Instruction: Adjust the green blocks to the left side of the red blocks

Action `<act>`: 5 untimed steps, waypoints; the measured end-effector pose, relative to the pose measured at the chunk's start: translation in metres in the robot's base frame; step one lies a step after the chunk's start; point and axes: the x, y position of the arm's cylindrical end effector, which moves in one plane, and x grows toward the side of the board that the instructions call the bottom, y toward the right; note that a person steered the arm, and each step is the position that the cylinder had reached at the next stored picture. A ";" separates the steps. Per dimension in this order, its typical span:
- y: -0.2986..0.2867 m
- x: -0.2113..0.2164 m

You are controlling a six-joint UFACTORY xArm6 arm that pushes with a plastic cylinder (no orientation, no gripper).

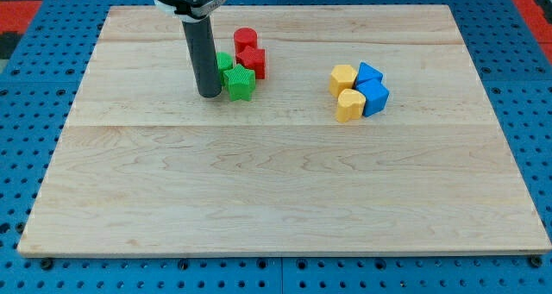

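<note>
My tip (209, 94) rests on the board at the view's upper left, just left of the green blocks. A green star-shaped block (240, 84) sits right of the tip, nearly touching the rod. A second green block (224, 63) lies just above it, partly hidden behind the rod. A red cylinder (245, 40) stands above and right of the greens. A red star-shaped block (254, 61) sits below the cylinder, touching the green star's upper right.
Two yellow blocks (343, 78) (349, 105) and two blue blocks (369, 73) (375, 96) form a tight cluster at the view's right centre. The wooden board (276, 199) lies on a blue perforated table.
</note>
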 end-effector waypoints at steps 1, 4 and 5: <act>0.000 0.000; 0.011 -0.012; 0.021 -0.019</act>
